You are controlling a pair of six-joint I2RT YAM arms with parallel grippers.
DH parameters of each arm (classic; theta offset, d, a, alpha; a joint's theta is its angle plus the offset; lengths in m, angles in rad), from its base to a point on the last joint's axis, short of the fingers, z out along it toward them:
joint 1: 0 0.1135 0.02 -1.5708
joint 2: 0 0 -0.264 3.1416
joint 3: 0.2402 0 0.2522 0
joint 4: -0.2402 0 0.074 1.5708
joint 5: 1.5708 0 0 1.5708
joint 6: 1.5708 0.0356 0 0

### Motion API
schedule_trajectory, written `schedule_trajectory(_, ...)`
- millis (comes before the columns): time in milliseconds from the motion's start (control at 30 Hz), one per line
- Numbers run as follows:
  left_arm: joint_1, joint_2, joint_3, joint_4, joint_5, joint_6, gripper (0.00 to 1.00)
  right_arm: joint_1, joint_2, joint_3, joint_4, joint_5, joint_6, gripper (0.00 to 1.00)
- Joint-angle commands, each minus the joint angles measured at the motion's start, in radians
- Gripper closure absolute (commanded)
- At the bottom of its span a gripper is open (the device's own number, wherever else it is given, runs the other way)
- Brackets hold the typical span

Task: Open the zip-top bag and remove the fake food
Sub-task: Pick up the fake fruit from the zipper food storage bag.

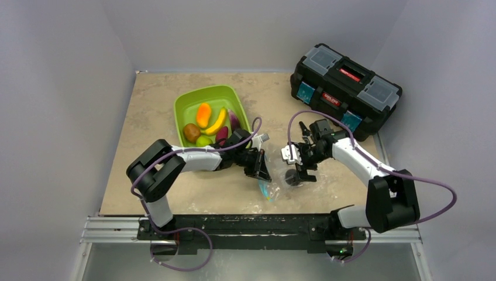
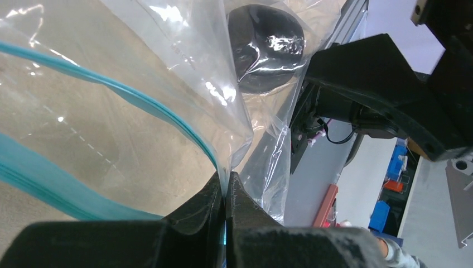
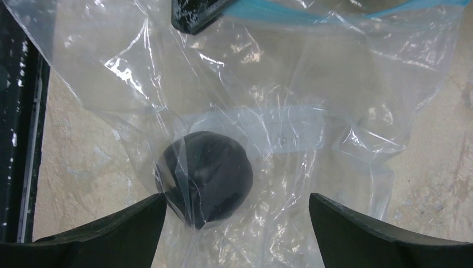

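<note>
The clear zip-top bag (image 1: 275, 182) lies crumpled on the table between both arms, its teal zipper strip (image 2: 111, 86) spread apart. My left gripper (image 2: 226, 187) is shut on the bag's edge by the zipper. One dark plum (image 3: 206, 176) of the fake food still sits inside the bag. My right gripper (image 3: 237, 218) hangs open just over the bag, its fingers either side of the plum and the film. The other fake food lies in the lime-green tray (image 1: 210, 89): an orange piece (image 1: 203, 115), a banana (image 1: 216, 123), a kiwi (image 1: 191, 132), a pear (image 1: 203, 141).
A black toolbox (image 1: 345, 88) stands at the back right corner of the table. The green tray sits behind the left arm's wrist. Purple cables loop over both arms. The metal rail with the arm bases runs along the near edge.
</note>
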Motion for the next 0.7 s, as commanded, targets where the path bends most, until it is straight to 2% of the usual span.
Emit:
schedule_trajectory(0, -0.011, 0.008, 0.038, -0.010, -0.001, 0.033, 1.00, 0.005, 0.001, -0.034, 0.024, 0.067, -0.033, 0.02)
schedule_trajectory(100, -0.012, 0.018, 0.043, -0.009, 0.000, 0.033, 1.00, 0.013, 0.009, -0.058, 0.039, 0.089, -0.035, 0.06)
schedule_trajectory(200, -0.015, 0.034, 0.057, -0.009, 0.006, 0.031, 1.00, 0.028, 0.036, -0.064, 0.059, 0.102, -0.018, 0.17)
schedule_trajectory(467, -0.020, 0.046, 0.069, -0.017, 0.010, 0.034, 1.00, 0.097, 0.056, -0.069, 0.118, 0.070, 0.044, 0.58)
schedule_trajectory(667, -0.020, 0.048, 0.070, 0.004, 0.018, 0.029, 1.00, 0.148, 0.068, -0.068, 0.185, 0.016, 0.142, 0.97)
